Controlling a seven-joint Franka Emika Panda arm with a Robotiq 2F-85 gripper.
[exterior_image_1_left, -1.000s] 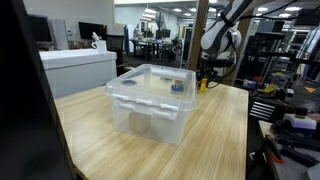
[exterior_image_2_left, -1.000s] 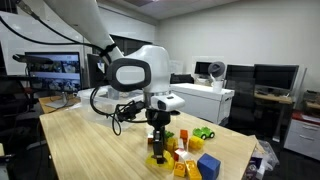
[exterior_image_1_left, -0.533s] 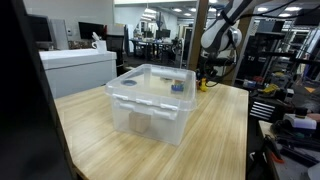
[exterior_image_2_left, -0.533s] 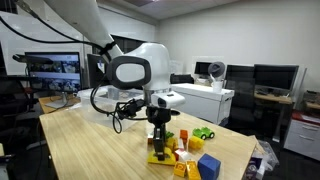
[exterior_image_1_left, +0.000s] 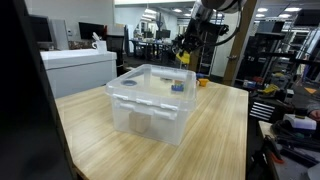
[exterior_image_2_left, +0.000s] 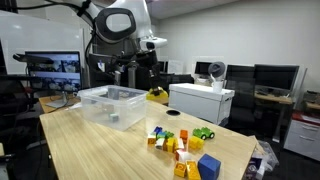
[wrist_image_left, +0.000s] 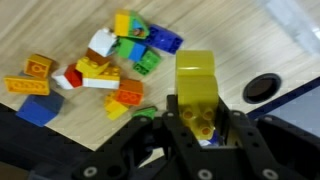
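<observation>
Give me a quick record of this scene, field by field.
tool: shut on the yellow block
yellow block: in the air above the table, touching nothing else
bin: clear plastic, open top, standing on the table
pile: loose coloured blocks on the table, apart from the bin
table: light wood

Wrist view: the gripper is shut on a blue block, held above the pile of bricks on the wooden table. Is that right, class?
Not quite: the block is yellow, not blue. The wrist view shows the gripper shut on it, held above the pile of bricks on the wooden table.
</observation>
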